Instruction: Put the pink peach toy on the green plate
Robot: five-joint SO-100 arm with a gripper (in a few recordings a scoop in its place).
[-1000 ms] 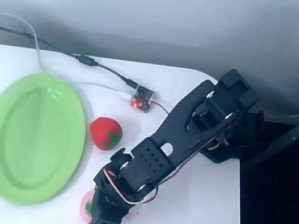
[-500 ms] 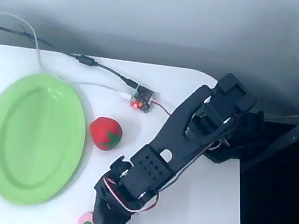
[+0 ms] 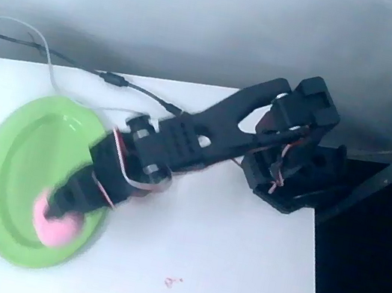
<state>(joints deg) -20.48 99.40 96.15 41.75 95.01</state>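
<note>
Reading the overhead view: I see fingers (image 3: pixel 62 208), motion-blurred, over the green plate (image 3: pixel 16 153); the pink peach toy (image 3: pixel 54 226) shows at the plate's 4 o'clock, at their tip. Grip state: cannot tell.

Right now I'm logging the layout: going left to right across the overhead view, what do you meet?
Green plate → pink peach toy at the gripper → small red mark on the table → arm base.

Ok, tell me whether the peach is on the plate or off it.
Over it: the pink peach toy shows inside the green plate rim, at the gripper tip. Resting or held: cannot tell, blurred.
</note>
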